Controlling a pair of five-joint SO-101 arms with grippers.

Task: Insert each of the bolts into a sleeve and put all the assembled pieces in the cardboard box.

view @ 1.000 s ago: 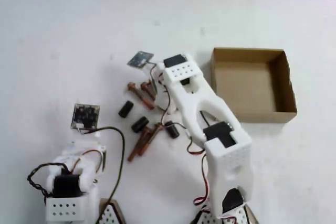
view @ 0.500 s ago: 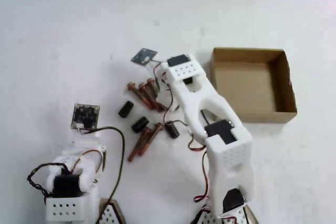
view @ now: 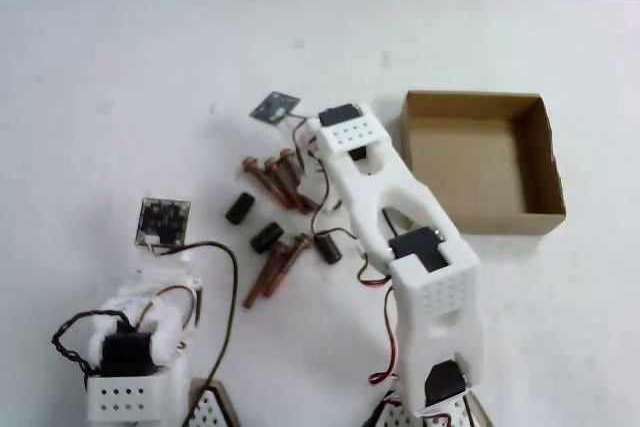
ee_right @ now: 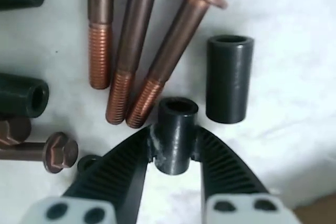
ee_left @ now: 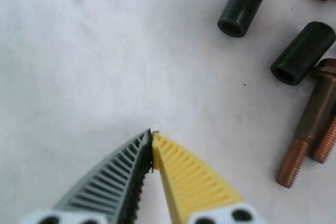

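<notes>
Black sleeve (ee_right: 177, 121) clamped in right pincer (ee_right: 173, 141).

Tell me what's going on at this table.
The right claw is shut on a black sleeve, holding it just beside three copper bolts that lie on the white table. The left claw is shut and empty, over the table near two loose sleeves. No assembled piece is in the cardboard box yet.
</notes>
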